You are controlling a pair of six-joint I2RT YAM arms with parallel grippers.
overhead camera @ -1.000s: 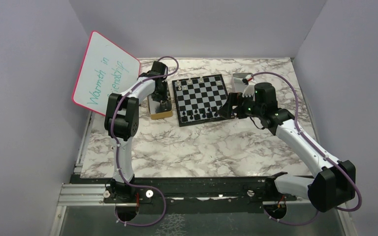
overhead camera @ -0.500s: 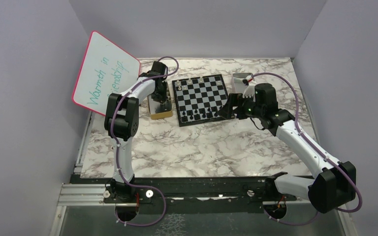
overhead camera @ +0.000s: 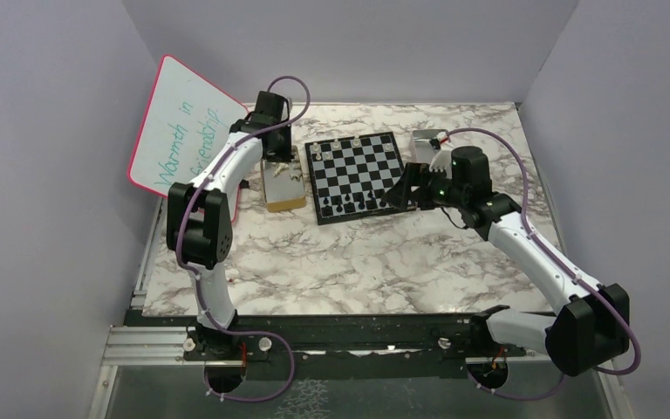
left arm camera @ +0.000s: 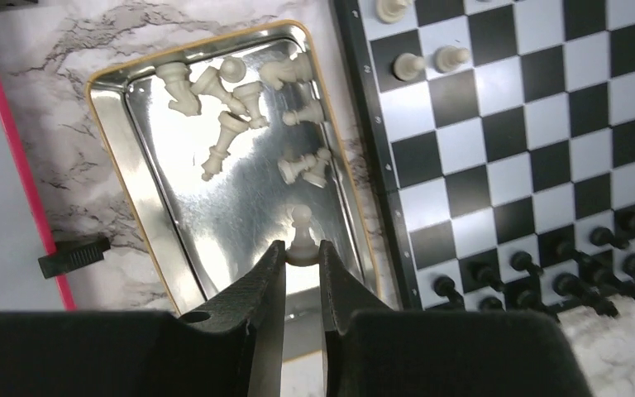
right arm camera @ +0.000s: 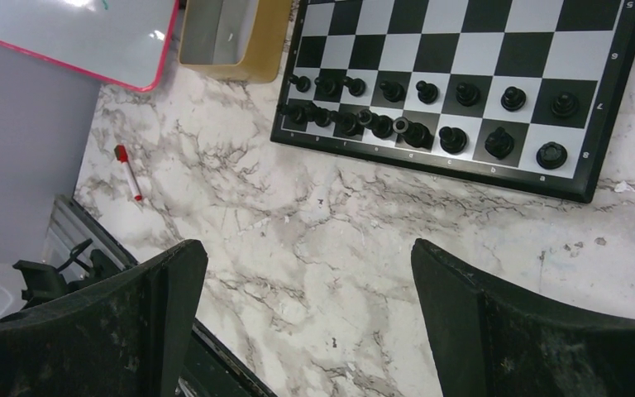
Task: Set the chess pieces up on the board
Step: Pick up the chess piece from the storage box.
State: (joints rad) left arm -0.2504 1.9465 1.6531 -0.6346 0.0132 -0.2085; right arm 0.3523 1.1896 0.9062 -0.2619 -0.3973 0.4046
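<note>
Jaws of the left gripper (left arm camera: 301, 255) were seen drawn in to a narrow gap and clamped on the base of a pale pawn (left arm camera: 301, 235), which was held head down between the two black fingertips (left arm camera: 274, 263). The pawn was positioned over the near end of a shiny metal tray (left arm camera: 109, 157); whether its head touched the tray floor could not be told. Other pale pieces (left arm camera: 215, 103) were found lying toppled in the far half of that tray. The tray was set just beside the left rim of the board (left arm camera: 365, 124). Several pale pieces (left arm camera: 409, 64) were stood on squares along the board's far side, and the black pieces (right arm camera: 417, 112) were ranged in two rows along its near edge. The right gripper (right arm camera: 310, 285) was spread fully wide with nothing held, hung above the marble table (right arm camera: 364, 240) just off the board's near right corner.
</note>
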